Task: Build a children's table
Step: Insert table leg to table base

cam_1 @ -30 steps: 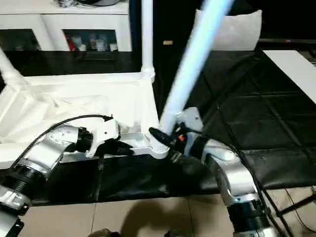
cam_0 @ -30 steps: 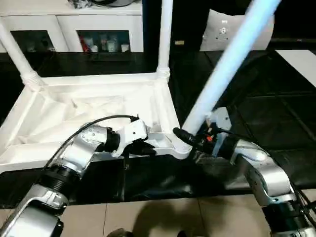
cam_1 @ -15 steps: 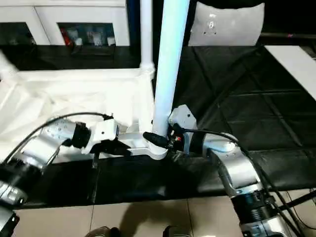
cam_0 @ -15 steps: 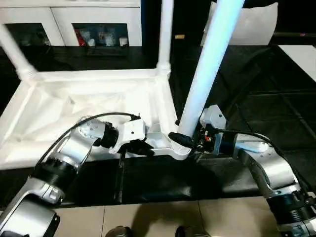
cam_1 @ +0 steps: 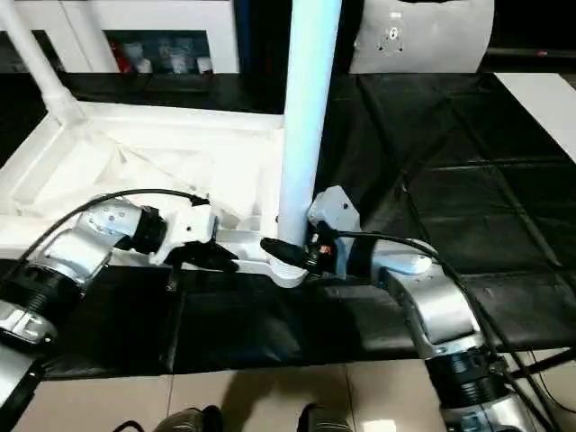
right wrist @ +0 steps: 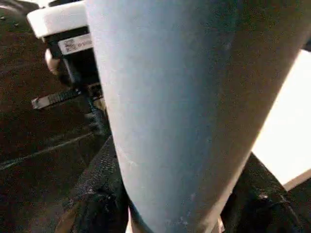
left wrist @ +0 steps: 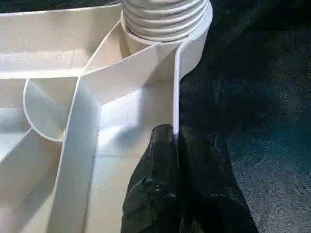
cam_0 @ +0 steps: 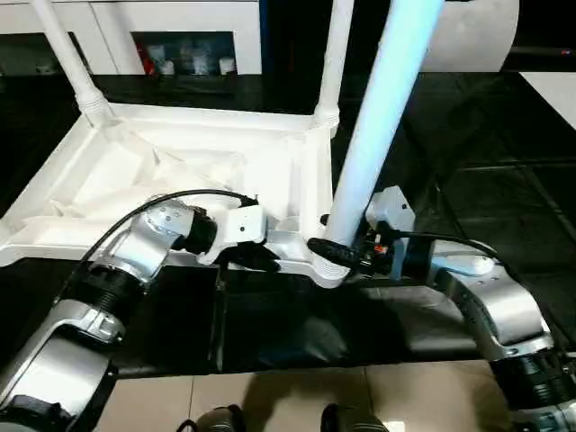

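Right fingers point(cam_0: 335, 255) clasp upright leg point(cam_0: 378, 126) (left fingers point(left wrist: 177, 194) pinch rim point(left wrist: 176, 92)).

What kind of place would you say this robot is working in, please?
Probably an indoor workshop or lab room: a black padded mat covers the work area, pale floor tiles lie at its near edge, and a white cabinet with glass-fronted shelves stands behind the upturned white plastic table top.
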